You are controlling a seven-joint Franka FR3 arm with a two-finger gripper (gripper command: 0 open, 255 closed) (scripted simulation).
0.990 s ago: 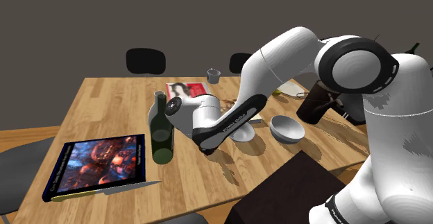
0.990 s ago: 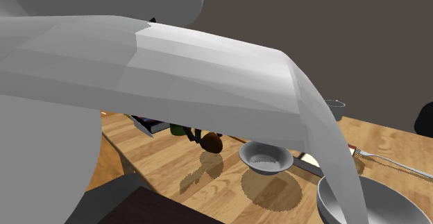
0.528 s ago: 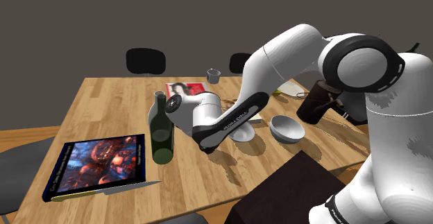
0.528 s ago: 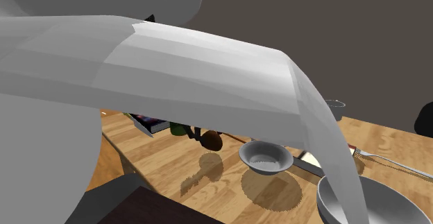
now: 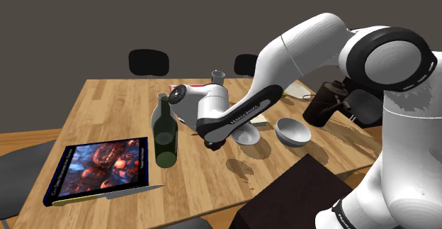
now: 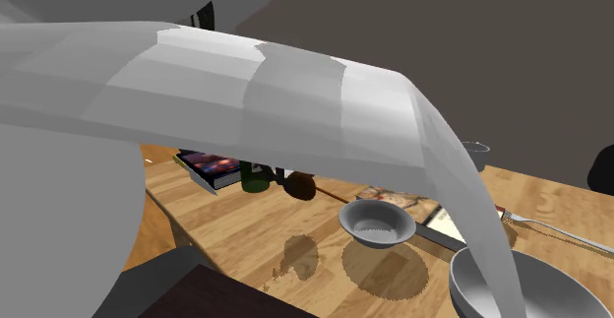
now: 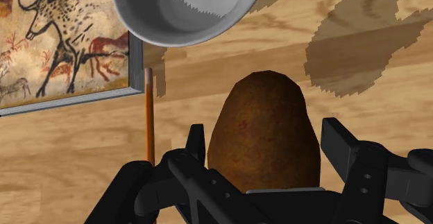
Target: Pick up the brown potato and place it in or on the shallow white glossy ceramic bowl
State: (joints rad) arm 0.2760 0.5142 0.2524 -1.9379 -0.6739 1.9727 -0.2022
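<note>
Two black fingers (image 7: 345, 150) of the gripper (image 7: 267, 146) clasp the brown potato (image 7: 264, 129) by its flanks. The potato therefore sits between them, with its rounded end jutting past the fingertips and well clear of the wooden table (image 7: 388, 105). The grey-white bowl (image 7: 182, 7) lies ahead of the fingertips and a little to one side of the potato's tip, so the step in hand appears to be the carry to the bowl. To do it well, the arm should travel at this height until the potato's middle, not the fingertips, stands over the bowl's centre. It should then lower until the potato is just above the bowl's floor before the fingers part, since a rounded potato dropped from high up would likely roll or knock a light bowl. An orange pencil (image 7: 148, 115) lies just beside one finger, and a cave-painting print (image 7: 62, 42) lies next to the bowl on that same side. The descent should stay off both. From the second exterior view, the potato (image 6: 301, 185) hangs short of the bowl (image 6: 377, 223), and a larger second bowl (image 6: 551, 291) lies farther beyond. The nearer bowl looks to be the target.
</note>
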